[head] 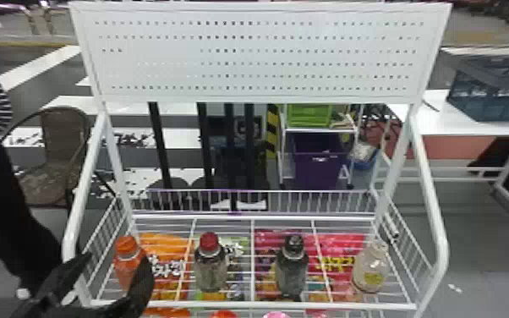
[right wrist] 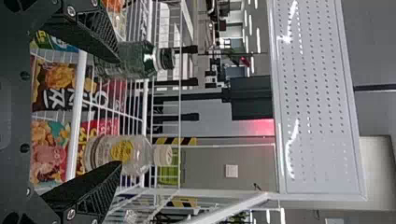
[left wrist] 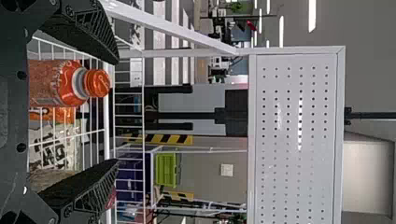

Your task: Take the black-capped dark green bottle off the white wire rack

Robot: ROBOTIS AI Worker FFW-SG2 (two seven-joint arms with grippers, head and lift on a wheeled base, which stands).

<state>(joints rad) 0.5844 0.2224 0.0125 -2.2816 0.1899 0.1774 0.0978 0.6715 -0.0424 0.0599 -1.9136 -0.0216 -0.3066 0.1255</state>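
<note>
In the head view, the black-capped dark green bottle (head: 292, 270) stands upright on the white wire rack (head: 241, 305), right of the red-capped bottle. My left gripper (head: 117, 260) is open at the rack's left front, by the orange bottle. In the left wrist view, that gripper (left wrist: 116, 111) has its fingers wide apart with nothing held. The right wrist view has my right gripper (right wrist: 117, 112) open and empty; the dark green bottle (right wrist: 123, 60) is beyond one finger, whose tip overlaps it, and a clear bottle is beyond the other.
An orange bottle (head: 126, 262), a red-capped dark bottle (head: 210, 266) and a clear bottle (head: 370, 268) share the upper shelf. Colourful snack bags (head: 169, 253) lie below its wires. The rack has sloping side bars and a perforated back panel (head: 262, 57).
</note>
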